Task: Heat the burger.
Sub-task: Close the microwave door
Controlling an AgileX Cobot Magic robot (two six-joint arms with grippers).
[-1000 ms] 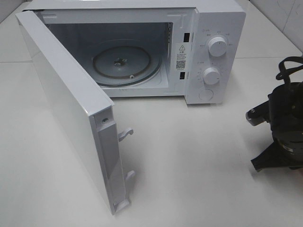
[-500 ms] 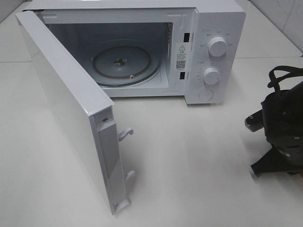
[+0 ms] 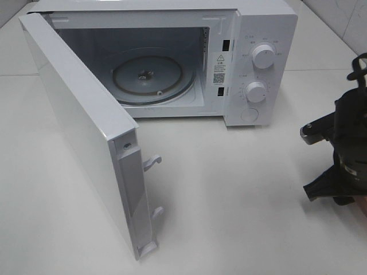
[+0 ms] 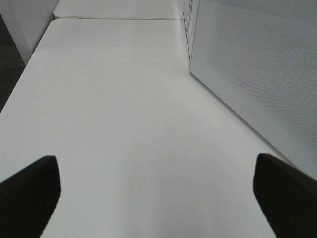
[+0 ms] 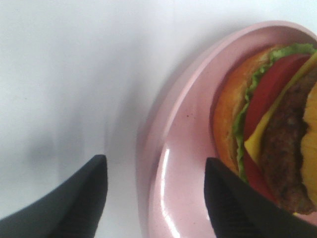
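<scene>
The white table [image 3: 241,189] carried everything, and the biggest thing on it was the white microwave [image 3: 252,34], its door [image 3: 80,132] swung wide toward the left side and its glass turntable [image 3: 153,77] bare inside. Two round dials [image 3: 263,56] sat on the control panel.

At the right edge of the high view, the right arm's end effector [image 5: 153,198] hung low over the pink plate [image 5: 183,148]. The wrist view showed its two dark fingers parted, one over bare table and one over the plate, with the rim between them and nothing gripped. The left end effector [image 4: 153,193] was spread wide above empty table beside the open door, holding nothing.

The burger [image 5: 270,129] lay on its side on the pink plate, well to the right of the microwave and out of sight in the high view. It looked soft and loosely stacked: bun, lettuce, tomato, cheese and patty would likely squash or slide apart under a pinch. The plate looked stiff and glossy, perhaps slippery, so the safer hold was probably its raised rim, kept level on the way to the turntable.
</scene>
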